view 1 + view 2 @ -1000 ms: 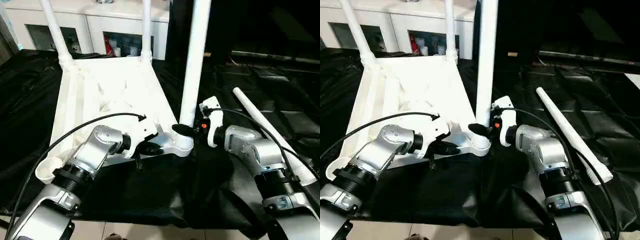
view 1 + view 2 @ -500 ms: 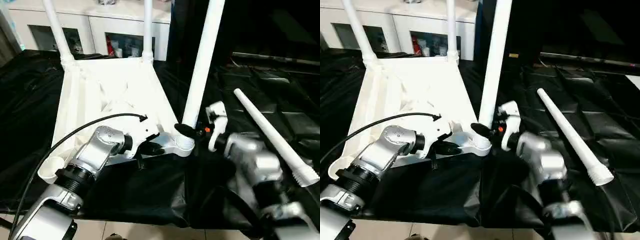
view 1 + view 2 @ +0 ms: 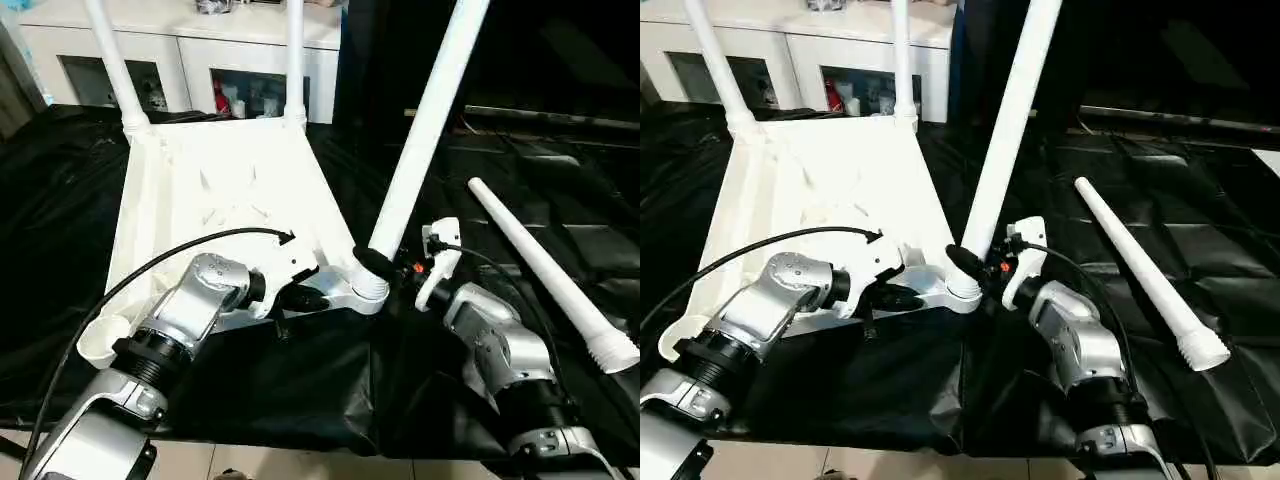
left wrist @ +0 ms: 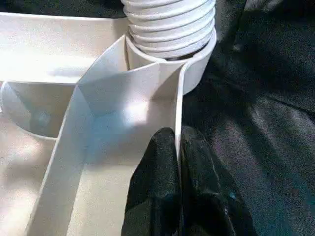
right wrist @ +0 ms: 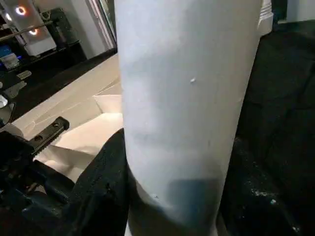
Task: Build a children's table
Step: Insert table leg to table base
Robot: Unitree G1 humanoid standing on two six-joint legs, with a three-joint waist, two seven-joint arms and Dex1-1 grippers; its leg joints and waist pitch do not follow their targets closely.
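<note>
The children's table (image 3: 210, 190) lies upside down on black cloth, its white ribbed underside facing up. Two legs (image 3: 112, 60) (image 3: 294, 55) stand upright in the far corner sockets. A third leg (image 3: 420, 140) sits with its threaded end in the near right socket (image 4: 170, 29) and leans to the right. My right gripper (image 3: 385, 268) is shut around that leg's base, one black finger (image 5: 106, 167) on each side. My left gripper (image 4: 178, 162) is shut on a thin rim wall of the table just beside that socket. A fourth leg (image 3: 540, 265) lies loose on the cloth to the right.
The near left corner socket (image 3: 98, 340) holds nothing. A white cabinet with shelves (image 3: 200, 60) stands behind the table. Black cloth (image 3: 300, 380) covers the work surface down to its front edge. A black cable (image 3: 180, 250) loops from my left wrist over the table.
The third leg has tipped from nearly upright to leaning right, and my right forearm has swung round with it. My left gripper has kept its hold on the rim.
</note>
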